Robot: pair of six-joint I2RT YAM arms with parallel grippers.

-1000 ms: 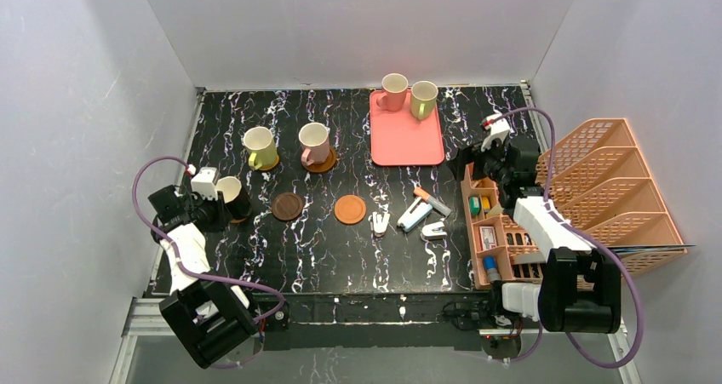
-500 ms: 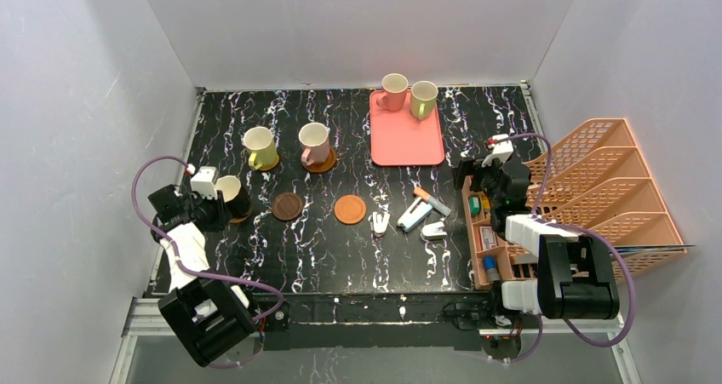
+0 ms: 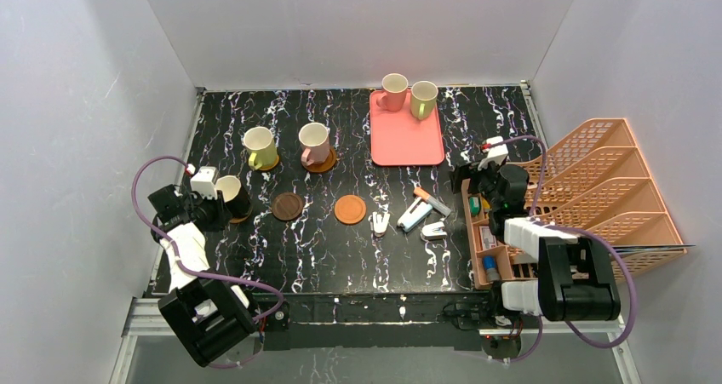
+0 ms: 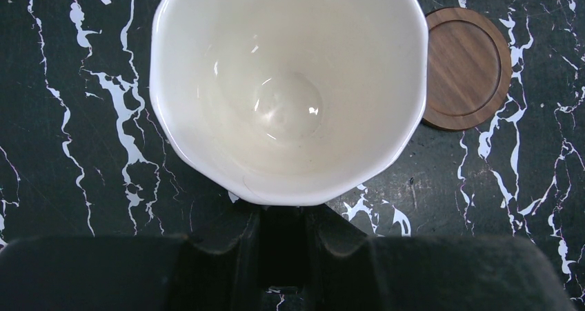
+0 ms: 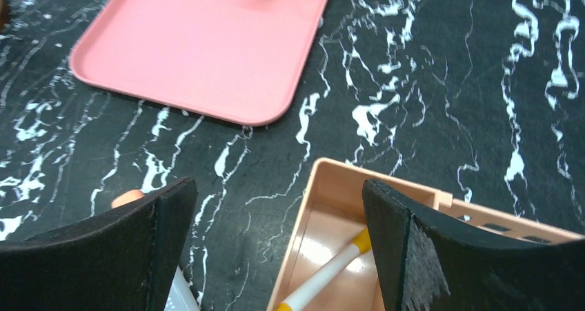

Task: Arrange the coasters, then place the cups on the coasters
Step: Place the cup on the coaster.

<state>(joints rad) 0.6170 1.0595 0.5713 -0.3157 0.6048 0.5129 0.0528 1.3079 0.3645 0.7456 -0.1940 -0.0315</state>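
Note:
My left gripper (image 3: 211, 205) is shut on the handle of a dark brown cup (image 3: 232, 195). A thin orange-brown edge shows at that cup's base. From the left wrist, the cup's cream inside (image 4: 286, 83) fills the view above the left gripper (image 4: 283, 218). A dark coaster (image 4: 465, 66) lies bare to its right. That dark coaster (image 3: 288, 206) and an orange coaster (image 3: 350, 209) lie mid-table. A yellow-green cup (image 3: 260, 146) and a pink cup (image 3: 314, 143) each stand on a coaster. Two more cups (image 3: 393, 91) (image 3: 423, 99) stand on the pink tray (image 3: 407, 141). My right gripper (image 3: 468, 173) (image 5: 277, 187) hangs open and holds nothing.
The right gripper hovers over the corner of an orange desk organizer (image 3: 489, 231) (image 5: 331, 235) holding a marker (image 5: 324, 273). An orange file rack (image 3: 613, 188) stands at the far right. A pen, a white stapler-like item (image 3: 415, 216) and white clips (image 3: 380, 223) lie right of the orange coaster.
The right arm has lowered, its open gripper staying over the organizer corner. The left gripper and its cup have not moved.

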